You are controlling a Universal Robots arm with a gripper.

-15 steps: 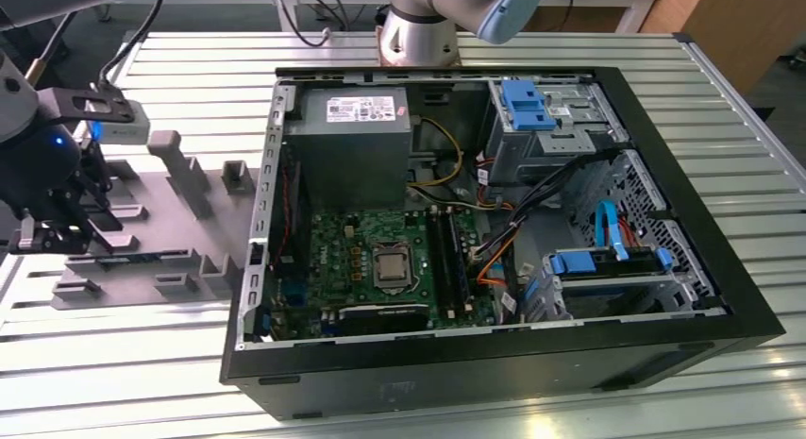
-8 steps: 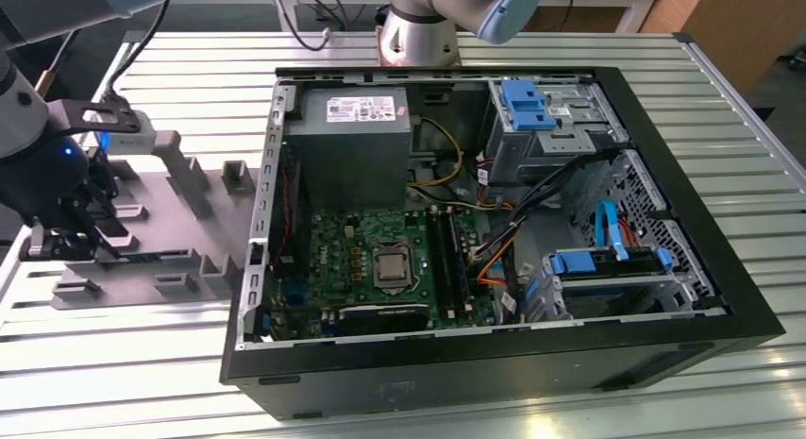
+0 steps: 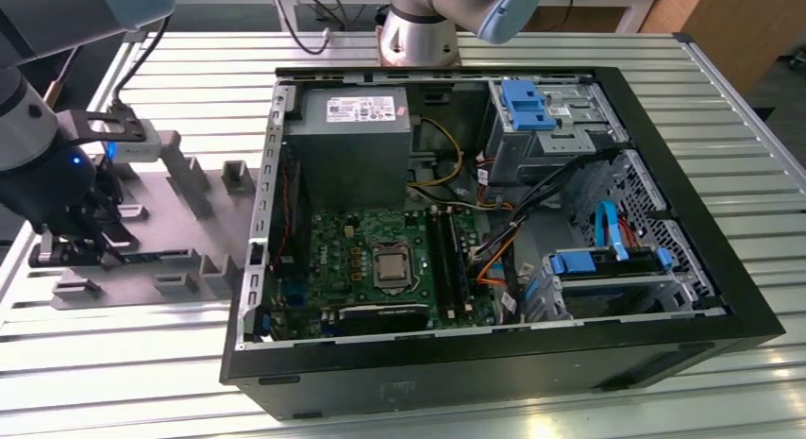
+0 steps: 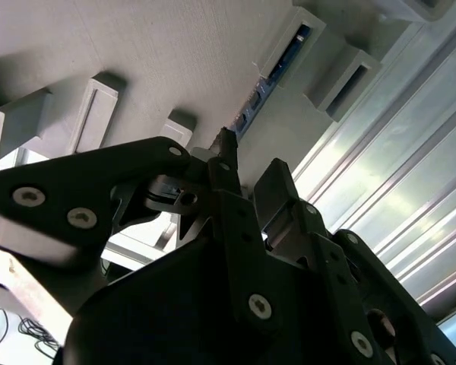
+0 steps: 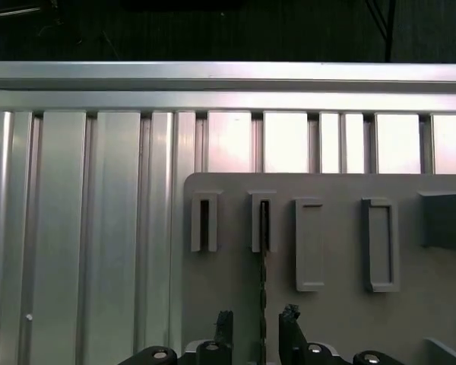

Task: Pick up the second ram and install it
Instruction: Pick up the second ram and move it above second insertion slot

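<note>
First wrist view: where's the second ram (image 5: 263, 289)?
— It stands edge-on in the grey fixture (image 5: 334, 319), at the exterior view's far left beside the computer case (image 3: 504, 373). My gripper (image 5: 258, 334) straddles it, jaws apart, nothing held.
— Risk?
— I judge it's off-centre between the fingers (image 5: 290, 327); closing could tilt and jam it.

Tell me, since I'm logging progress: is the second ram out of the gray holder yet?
No, in the first wrist view the second ram stands on edge in the gray holder, the gripper straddling it.
</note>
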